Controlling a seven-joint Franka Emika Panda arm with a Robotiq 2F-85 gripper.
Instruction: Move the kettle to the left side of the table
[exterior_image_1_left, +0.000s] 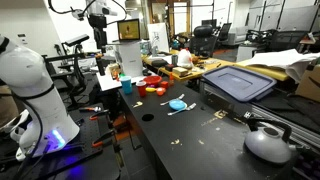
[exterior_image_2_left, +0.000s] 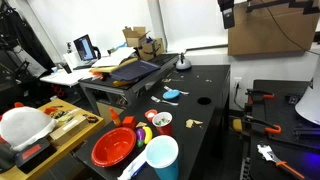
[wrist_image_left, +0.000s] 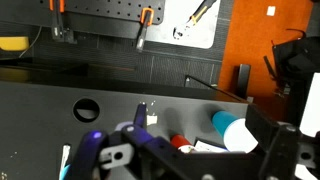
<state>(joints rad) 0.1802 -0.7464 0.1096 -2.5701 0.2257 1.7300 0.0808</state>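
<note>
- The end effector (wrist_image_left: 160, 155) showed in the wrist view, as a dark, blurred mass along the bottom edge with a violet glow on it. Its fingers were apart.
- The kettle (exterior_image_1_left: 268, 143) stood upright on the black worktop (exterior_image_1_left: 190, 135), close to one end, with its dark arched handle up. It was in both exterior views, and in an exterior view it sat small at the far end (exterior_image_2_left: 183, 62).
- The kettle did not show in the wrist view. There I saw a round hole (wrist_image_left: 87, 108) in the worktop and a pale blue cup (wrist_image_left: 232, 128) near the end effector.
- The grey-blue bin lid (exterior_image_1_left: 238, 80) lay flat on a neighbouring surface, apart from the kettle.
- A red bowl (exterior_image_2_left: 113, 147) and the blue cup sat at the worktop's opposite end, well apart from the kettle.
- A small blue object (exterior_image_1_left: 178, 104) lay on the worktop between the two ends.
</note>
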